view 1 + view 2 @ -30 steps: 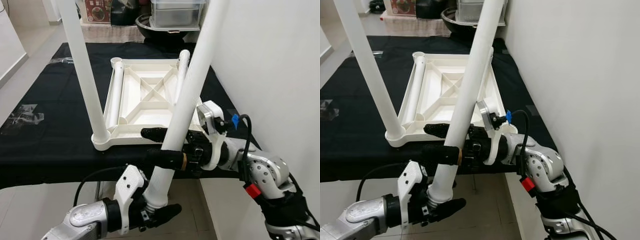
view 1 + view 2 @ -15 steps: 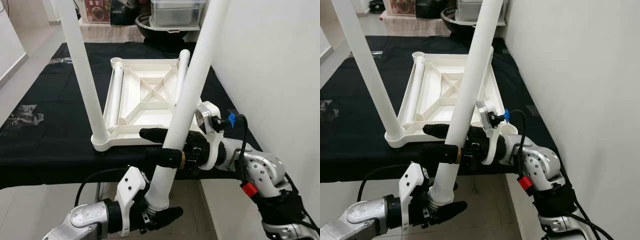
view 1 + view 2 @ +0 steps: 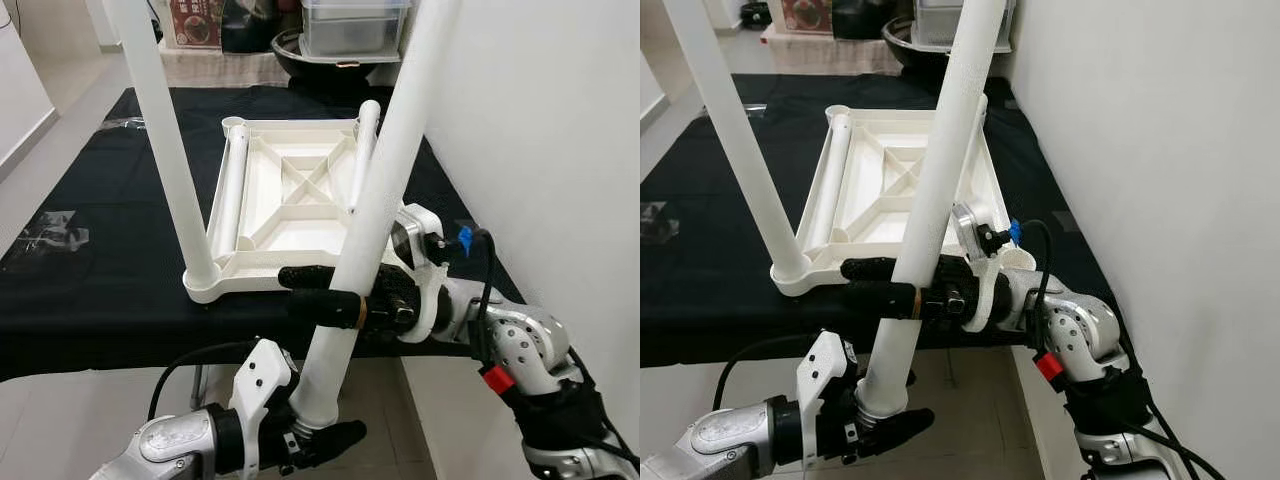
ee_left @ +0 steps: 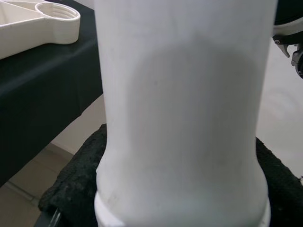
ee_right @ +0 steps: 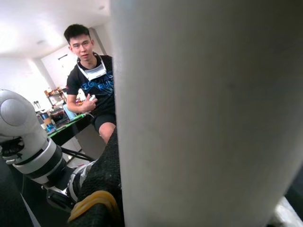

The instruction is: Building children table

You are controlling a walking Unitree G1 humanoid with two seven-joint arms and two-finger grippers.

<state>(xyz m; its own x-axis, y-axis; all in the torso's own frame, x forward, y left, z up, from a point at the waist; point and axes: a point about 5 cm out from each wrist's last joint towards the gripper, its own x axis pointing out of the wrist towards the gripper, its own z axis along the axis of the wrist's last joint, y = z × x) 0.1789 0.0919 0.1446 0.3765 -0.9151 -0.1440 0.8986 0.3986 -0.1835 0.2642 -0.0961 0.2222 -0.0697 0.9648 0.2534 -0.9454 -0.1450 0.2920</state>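
- White tabletop (image 3: 290, 195) lies upside down on the black-covered desk (image 3: 90, 280), ribbed underside up, its near edge close to the desk's front edge.
- One leg (image 3: 165, 150) stands already fitted in the tabletop's near left corner socket, rising out of frame.
- Two more legs lie loose inside the tray of the tabletop, one along its left wall (image 3: 232, 190), one along its right wall (image 3: 362, 150). Not yet mounted.
- Fourth leg (image 3: 375, 210) is in the air, tilted, lower end out past the desk's front edge, upper end leaning back over the tabletop.
- Left gripper (image 3: 318, 440) is clamped on that leg's lower threaded end, in front of the desk and above its top.
- Right gripper (image 3: 325, 290) is closed round the same leg's middle, fingers pointing left across the front edge.
- Near right corner socket is hidden behind the right gripper; cannot tell its state.
- Judgement: roughly a quarter done. One leg in, one in hand, two waiting.
- A person (image 5: 92, 90) shows in the right wrist view, seated behind the robot.
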